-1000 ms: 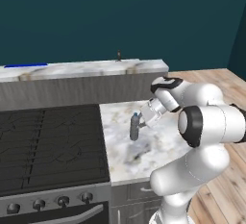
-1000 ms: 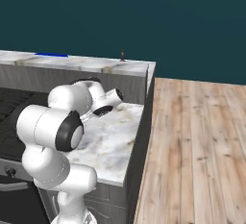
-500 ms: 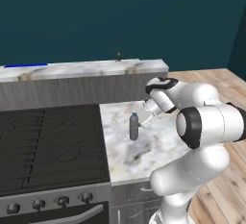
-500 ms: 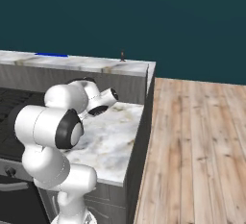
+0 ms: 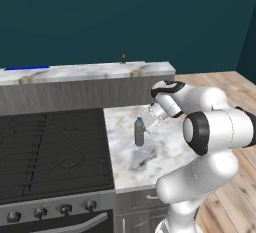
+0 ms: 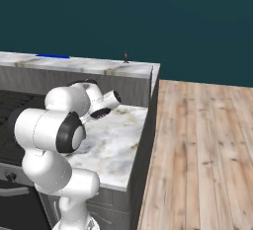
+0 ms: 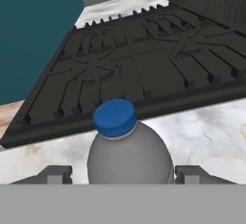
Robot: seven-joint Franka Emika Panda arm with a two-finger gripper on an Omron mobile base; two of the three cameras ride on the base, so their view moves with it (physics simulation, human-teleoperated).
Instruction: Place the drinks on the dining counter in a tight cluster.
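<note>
Closing in since a second ago, our gripper has slid up to the water bottle, which stands upright on the marble worktop beside the black stove. We see its blue cap dead ahead between spread fingertips flanking but not touching it. Our target, the dining counter, lies well beyond.

Water bottle — lower body cut off.
</note>
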